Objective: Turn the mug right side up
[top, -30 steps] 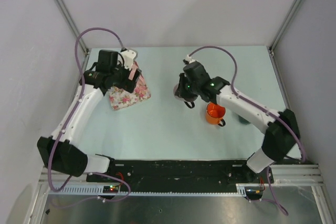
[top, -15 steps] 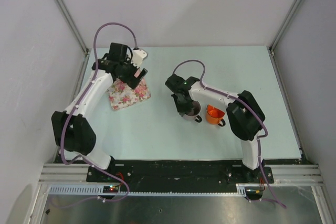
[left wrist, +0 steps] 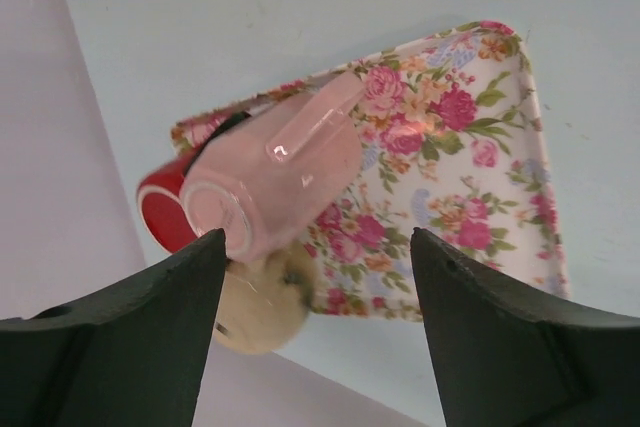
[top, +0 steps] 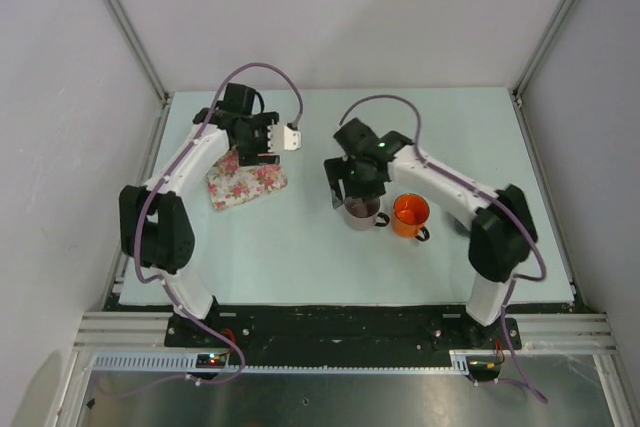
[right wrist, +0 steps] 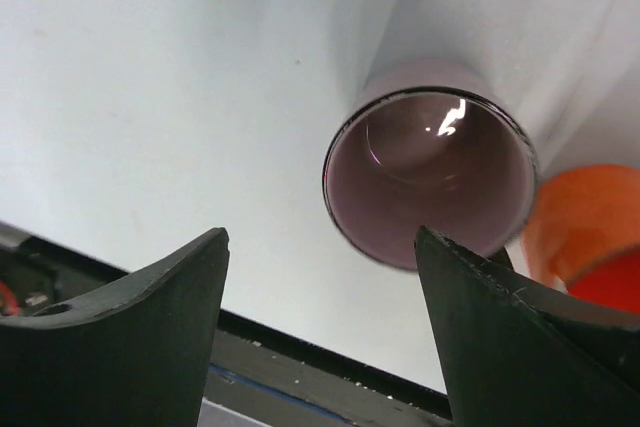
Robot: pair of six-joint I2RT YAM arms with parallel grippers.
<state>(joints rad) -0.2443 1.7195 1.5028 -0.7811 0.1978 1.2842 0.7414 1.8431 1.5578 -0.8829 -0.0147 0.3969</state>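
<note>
Black left gripper (left wrist: 317, 237), jaws wide and gripping nothing, hangs over the floral mat (top: 246, 185) at the table's left side. It is above a pink bottle-like object (left wrist: 285, 172) that lies on the mat. Within the last second this arm has swung its wrist rightward along the mat's far edge, a change with no bearing on the task.

Centre: the mauve mug (top: 362, 213) stands on the table (top: 290, 252) with its mouth upward, and the right wrist view looks down into its hollow interior (a glint marks the bottom). A second ago the right gripper (right wrist: 321, 237) held it aloft, clamped. Now the jaws stand wide on either side above the rim, touching nothing. Judgement: the mug is released upright, so the task appears complete bar the retreat.

Right of it, just beside its dark handle, sits an orange mug (top: 410, 213); whether the two touch cannot be told.

Edges and room: the mat lies close to the left wall, leaving the left arm little sideways margin there. Bare table opens toward the far wall and in front of the arm bases. The right gripper has free space straight up, while a sideways exit to its right risks the orange mug.
</note>
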